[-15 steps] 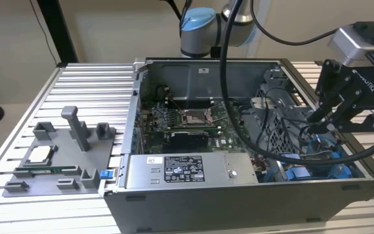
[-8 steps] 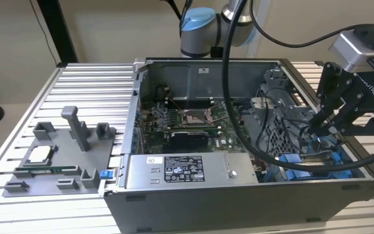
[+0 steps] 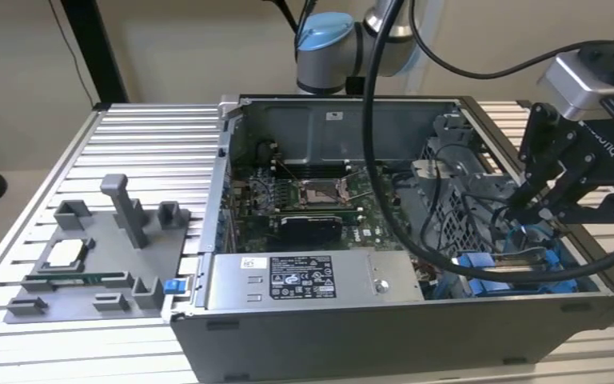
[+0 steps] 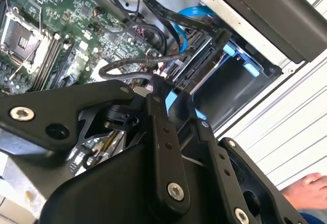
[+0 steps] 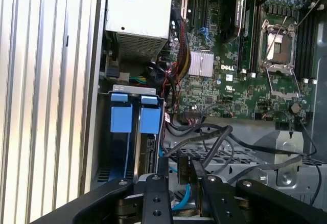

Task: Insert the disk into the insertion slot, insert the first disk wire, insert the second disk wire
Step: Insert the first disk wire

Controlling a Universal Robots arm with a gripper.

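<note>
The slatted metal counter [image 3: 147, 144] carries everything. An open computer case [image 3: 392, 336] stands on it, in the middle and right of the exterior view. A grey plastic tray [image 3: 83, 272] with pegs lies at the lower left of that view, just beside the case. The robot arm [image 3: 328, 44] stands at the top, behind the case. A thick black cable [image 3: 376, 160] loops in front of the case and up towards the hand.

Inside the case, the green motherboard [image 3: 307, 200] lies in the middle. The grey power box [image 3: 307, 280] with a sticker sits below it in the picture.

The hand [image 3: 520, 214] reaches into the case at the right. The disk [image 3: 494, 266], in its blue frame, sits in the insertion slot [image 5: 134, 88] at the lower right, right under the hand.

In the first wrist view the fingers [image 5: 155, 196] let go of a little black plug [image 5: 184, 169]. A black disk wire [image 5: 182, 192] runs from the plug, which is just beside the disk.
</note>
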